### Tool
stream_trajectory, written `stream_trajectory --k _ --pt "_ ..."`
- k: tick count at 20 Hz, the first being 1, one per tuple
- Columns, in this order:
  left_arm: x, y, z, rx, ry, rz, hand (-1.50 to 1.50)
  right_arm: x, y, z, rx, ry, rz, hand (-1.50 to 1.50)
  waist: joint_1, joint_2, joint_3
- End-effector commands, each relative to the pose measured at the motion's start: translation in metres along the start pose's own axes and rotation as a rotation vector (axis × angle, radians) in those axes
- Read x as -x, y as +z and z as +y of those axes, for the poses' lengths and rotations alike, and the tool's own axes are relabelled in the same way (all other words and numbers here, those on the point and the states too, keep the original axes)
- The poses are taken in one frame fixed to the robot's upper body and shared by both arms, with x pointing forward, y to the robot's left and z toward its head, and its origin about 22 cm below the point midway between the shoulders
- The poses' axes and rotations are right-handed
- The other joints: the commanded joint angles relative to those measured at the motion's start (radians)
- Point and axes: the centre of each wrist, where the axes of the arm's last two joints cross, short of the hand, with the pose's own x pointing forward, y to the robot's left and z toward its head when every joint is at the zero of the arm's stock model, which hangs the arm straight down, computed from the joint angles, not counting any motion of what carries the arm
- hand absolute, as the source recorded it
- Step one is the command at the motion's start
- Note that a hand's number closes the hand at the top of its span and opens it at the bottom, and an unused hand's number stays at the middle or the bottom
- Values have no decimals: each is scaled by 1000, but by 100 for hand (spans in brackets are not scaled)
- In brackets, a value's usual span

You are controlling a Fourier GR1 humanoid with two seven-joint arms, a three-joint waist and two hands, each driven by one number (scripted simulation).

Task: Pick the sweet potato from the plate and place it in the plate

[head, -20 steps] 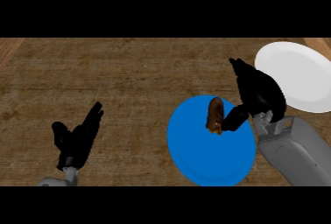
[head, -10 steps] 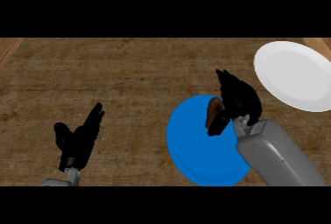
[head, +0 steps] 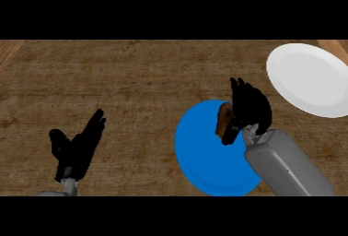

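Observation:
A brown sweet potato (head: 222, 120) lies on the upper right part of a blue plate (head: 207, 161). My right hand (head: 250, 108) is directly against the potato's right side and covers part of it. The hand's fingers point straight up and away, and the thumb (head: 231, 135) reaches down by the potato's near end. The fingers do not look curled round the potato. A white plate (head: 309, 78) sits at the upper right, apart from the hand. At the lower left, my left hand (head: 75, 147) rests open with its fingers up.
The wooden counter (head: 122, 83) spreads across the view, with paler strips at the far left and right top corners. My right forearm (head: 285, 166) lies over the blue plate's right rim.
My right hand has moved left, away from the white plate and onto the blue plate, closing up against the sweet potato. The left hand has stayed where it was.

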Motion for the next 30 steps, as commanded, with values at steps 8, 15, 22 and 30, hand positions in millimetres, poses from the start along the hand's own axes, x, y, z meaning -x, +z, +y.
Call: stream_trajectory --k 8,15,22,30 --pt "3 -6 -19 -9 4 73 0 -1 -10 30 -75 61 82 -150 -2 5 -5" --pt "18 5 0 3 -5 67 0 2 -32 43 -132 182 29 150 5 6 -5" --pt "15 8 0 -16 11 61 0 10 -30 42 -63 222 8 150 2 5 -5" --pt "17 4 -7 -40 15 60 0 43 58 69 -75 41 -529 150 -37 -5 -4"
